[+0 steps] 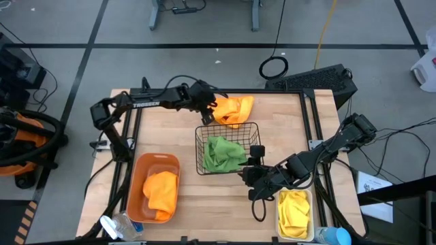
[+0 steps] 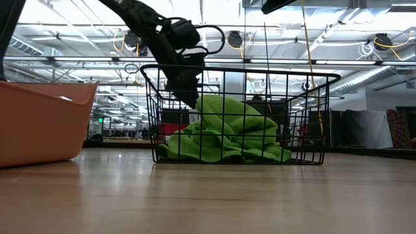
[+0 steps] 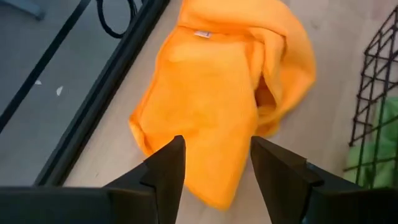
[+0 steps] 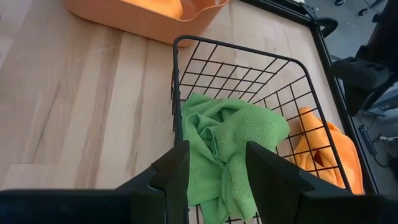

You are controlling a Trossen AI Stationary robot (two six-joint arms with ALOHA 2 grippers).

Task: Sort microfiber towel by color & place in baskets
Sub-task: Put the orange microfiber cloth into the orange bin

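Left tool (image 1: 210,112) sits over the near edge of the loose orange towel (image 1: 235,109) on the bench (image 1: 320,126), fingers (image 3: 166,169) parted, nothing gripped. Right tool (image 1: 253,165) is at the black wire basket's (image 1: 253,129) rim, jaws apart and empty, green towel (image 1: 223,153) just ahead. Orange bin (image 1: 139,177) holds another orange towel (image 1: 162,192); white bin (image 1: 278,221) holds yellow towels (image 1: 294,211).

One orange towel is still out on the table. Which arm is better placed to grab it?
Left. Its hand hangs open right over the orange towel, while the right hand sits at the wire basket.
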